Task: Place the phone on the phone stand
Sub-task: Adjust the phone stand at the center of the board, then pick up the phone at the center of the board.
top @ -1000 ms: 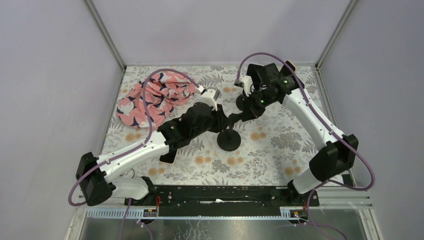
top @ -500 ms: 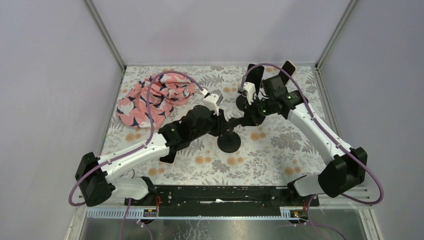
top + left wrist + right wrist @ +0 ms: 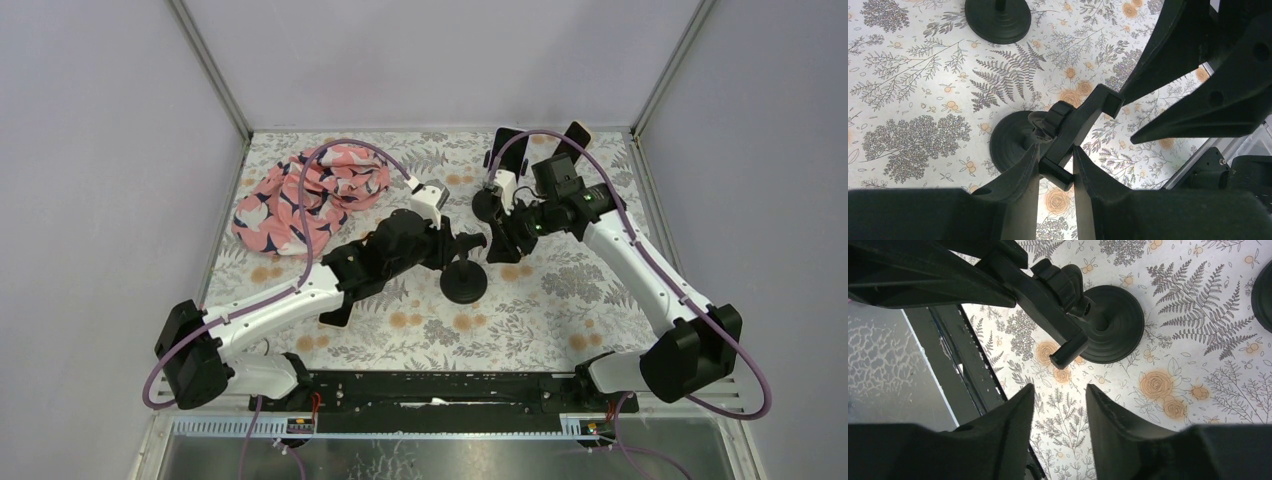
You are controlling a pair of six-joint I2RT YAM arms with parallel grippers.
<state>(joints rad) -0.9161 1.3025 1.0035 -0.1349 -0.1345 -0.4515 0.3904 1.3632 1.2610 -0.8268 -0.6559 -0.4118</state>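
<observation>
Two tools meet at the phone stand (image 3: 1075,120): your left tool (image 3: 1056,150) is clamped on it, your right tool (image 3: 1060,388) gapes empty; nothing mounted yet.

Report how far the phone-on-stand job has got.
Done: the left gripper is shut on the phone stand at its cradle, apparently steadying it. In hand: the right gripper hangs open and empty beside the cradle. Left: everything with the phone; neither gripper holds it, and the cradle is bare.
</observation>
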